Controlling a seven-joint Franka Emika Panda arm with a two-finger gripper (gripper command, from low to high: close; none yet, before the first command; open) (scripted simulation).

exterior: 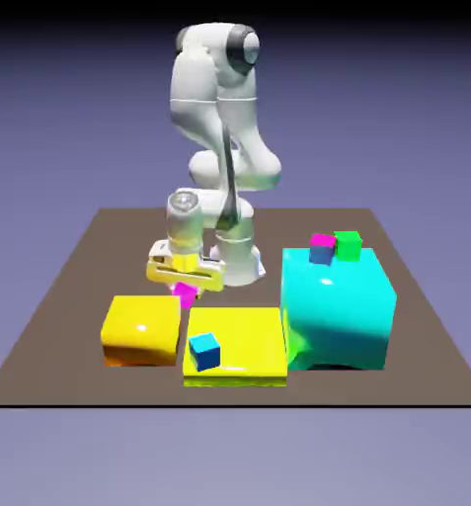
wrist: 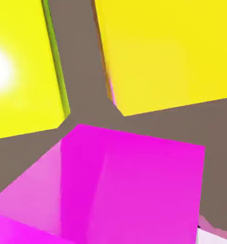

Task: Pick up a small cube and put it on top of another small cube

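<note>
Evidently at the grasping stage: the magenta cube (wrist: 139,186) sits between the fingers of the gripper (exterior: 187,291), which are closed in on it, with no more spread than its width. In the exterior view it is low, behind the gap between the orange-yellow block (exterior: 142,330) and the flat yellow block (exterior: 249,346). Whether its underside has cleared the tabletop (exterior: 71,296) cannot be told. Its faces look skewed in the hand view.

Grip apparently made; carry, placing and release remain. The destination, the magenta-topped cube with blue sides (exterior: 322,249), rests on the big cyan block (exterior: 340,306), toward the exterior view's right, just beside the green cube (exterior: 348,245).

Judged route: straight up first, well above the cyan block's top, then across. Low sideways travel risks the block edges. The small blue cube (exterior: 204,352) lies on the flat block, off that line. Descent wants care: the green neighbour leaves little finger room on one side; the opposite side offers more.
</note>
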